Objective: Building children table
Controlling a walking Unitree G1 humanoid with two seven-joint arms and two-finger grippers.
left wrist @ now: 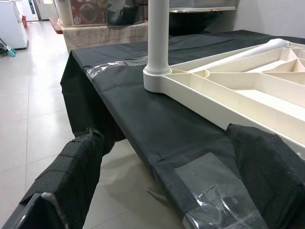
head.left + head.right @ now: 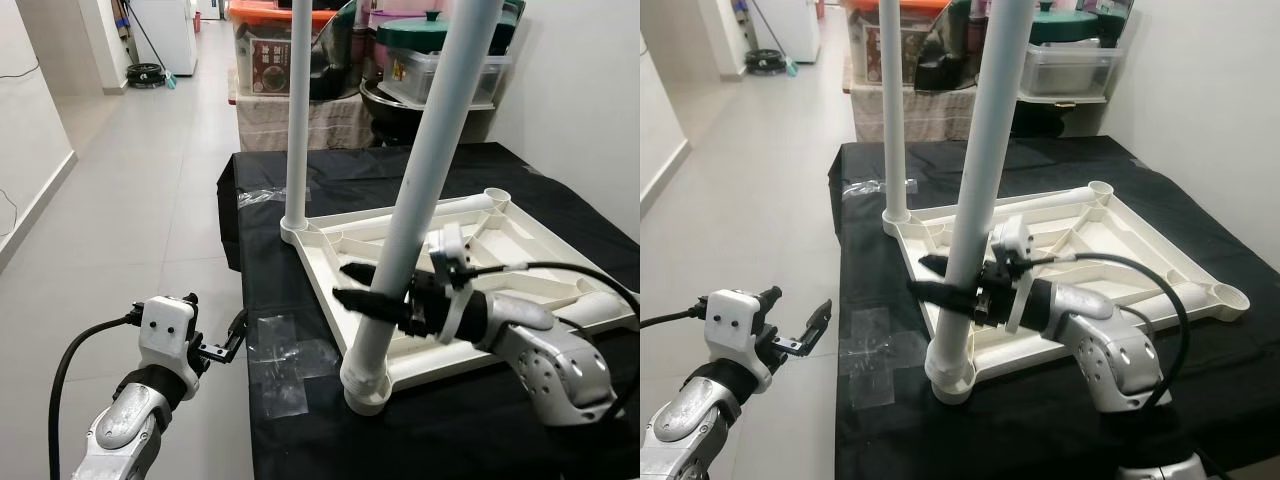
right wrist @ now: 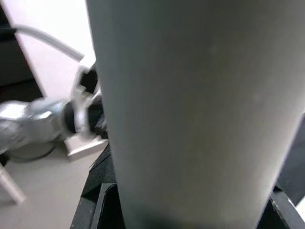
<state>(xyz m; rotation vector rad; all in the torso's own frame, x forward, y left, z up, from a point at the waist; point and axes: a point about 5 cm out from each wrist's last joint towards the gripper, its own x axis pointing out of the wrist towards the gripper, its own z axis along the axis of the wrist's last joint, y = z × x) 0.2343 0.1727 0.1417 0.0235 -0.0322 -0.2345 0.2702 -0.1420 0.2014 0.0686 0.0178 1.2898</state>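
On black table (image 2: 300,290): upturned tabletop (image 2: 520,240)
Right gripper (image 2: 362,286): clamped around near leg (image 2: 415,200)
Left gripper (image 2: 232,338): fingers apart, holding nothing, beside table edge

Open floor (image 2: 130,180) lies beside the table (image 2: 300,420). On it, the tabletop (image 2: 520,240) and two upright legs (image 2: 298,120) block passage; storage boxes (image 2: 440,70) stand behind.

We see the white plastic tabletop (image 2: 520,235) lying upside down, ribbed underside up. From it, 2 white tubular legs rise: the far leg (image 2: 298,120) stands upright in its corner socket, and the near leg (image 2: 425,170) sits in the nearest corner socket (leaning slightly away from vertical).
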